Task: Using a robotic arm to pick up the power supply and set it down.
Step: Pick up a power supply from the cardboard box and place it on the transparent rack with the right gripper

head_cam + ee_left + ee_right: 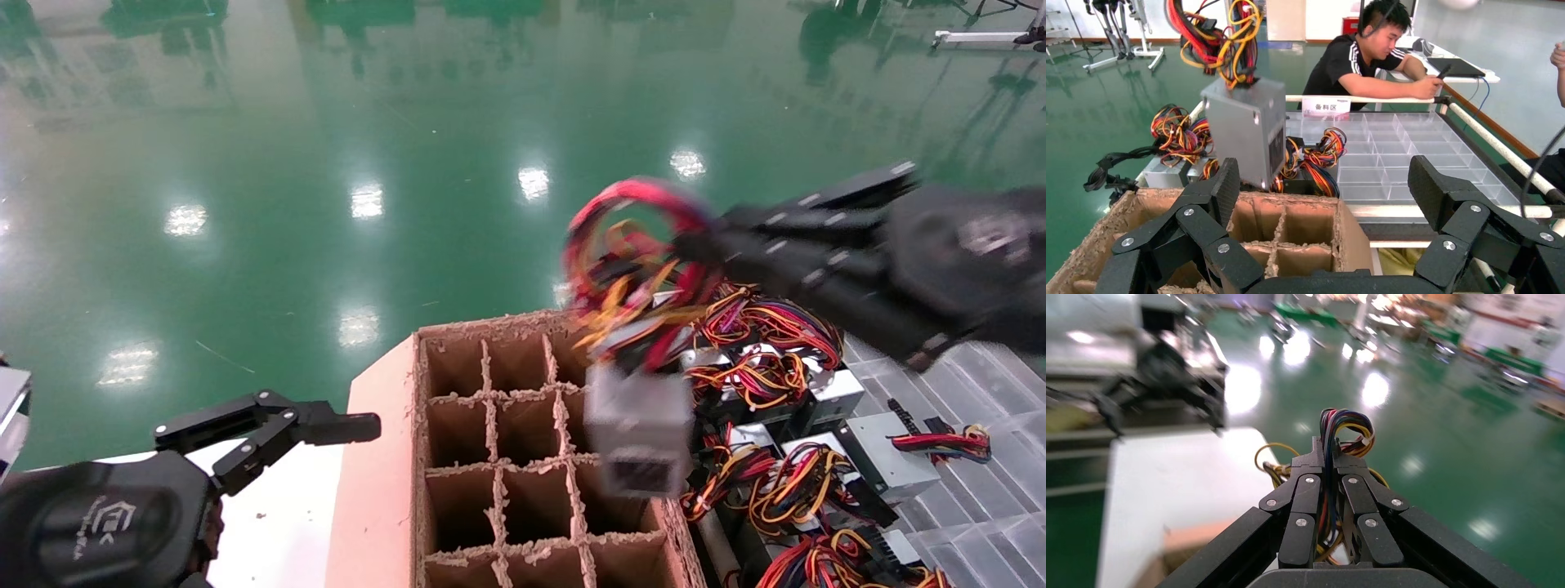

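Observation:
The power supply (639,425), a silver-grey metal box, hangs in the air over the right-hand cells of a brown cardboard divider box (380,474). Its red, yellow and black wire bundle (633,245) rises to my right gripper (704,243), which is shut on the wires. In the right wrist view the wires (1346,425) run between the closed fingers of the right gripper (1326,454). The left wrist view shows the power supply (1245,131) hanging just above the box's far rim (1291,202). My left gripper (327,420) (1326,184) is open and holds nothing, low at the left beside the box.
Several more power supplies (882,457) with tangled wires lie right of the box. A clear compartment tray (981,506) (1389,147) lies beyond them. A white tabletop (286,506) is left of the box. A seated person (1364,55) is behind the tray. Green floor lies beyond.

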Controlling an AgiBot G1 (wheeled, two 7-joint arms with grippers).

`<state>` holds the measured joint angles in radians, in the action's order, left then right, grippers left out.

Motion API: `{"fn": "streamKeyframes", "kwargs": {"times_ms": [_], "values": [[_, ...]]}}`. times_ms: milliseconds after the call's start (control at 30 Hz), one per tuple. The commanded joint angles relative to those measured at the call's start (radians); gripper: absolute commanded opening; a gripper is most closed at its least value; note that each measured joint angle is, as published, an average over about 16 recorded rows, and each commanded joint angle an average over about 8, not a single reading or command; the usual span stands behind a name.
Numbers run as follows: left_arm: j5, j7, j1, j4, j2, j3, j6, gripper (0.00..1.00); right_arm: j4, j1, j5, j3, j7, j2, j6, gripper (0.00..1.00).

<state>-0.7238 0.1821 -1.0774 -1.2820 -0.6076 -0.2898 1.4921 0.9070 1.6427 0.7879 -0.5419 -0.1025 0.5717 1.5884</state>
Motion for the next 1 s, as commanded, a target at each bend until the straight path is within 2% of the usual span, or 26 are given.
{"fn": "streamKeyframes", "kwargs": {"times_ms": [33, 267, 600, 800, 1000], "values": [[0.0, 0.0, 0.0, 0.0, 0.0, 0.0, 0.0, 1.0, -0.013, 0.035, 0.012, -0.01, 0.003, -0.039, 0.001, 0.0], [0.0, 0.0, 0.0, 0.0, 0.0, -0.001, 0.0, 1.0, -0.045, 0.122, 0.045, -0.076, 0.016, -0.189, 0.006, 0.0], [0.001, -0.001, 0.0, 0.0, 0.001, -0.001, -0.001, 1.0, -0.057, 0.179, 0.109, -0.176, 0.05, -0.387, 0.004, 0.0], [0.001, -0.001, 0.0, 0.0, 0.001, -0.002, -0.001, 1.0, -0.054, 0.203, 0.165, -0.211, 0.081, -0.456, 0.0, 0.0], [0.001, -0.001, 0.0, 0.0, 0.001, -0.002, -0.001, 1.0, -0.034, 0.219, 0.258, -0.243, 0.113, -0.485, -0.001, 0.0]]}}
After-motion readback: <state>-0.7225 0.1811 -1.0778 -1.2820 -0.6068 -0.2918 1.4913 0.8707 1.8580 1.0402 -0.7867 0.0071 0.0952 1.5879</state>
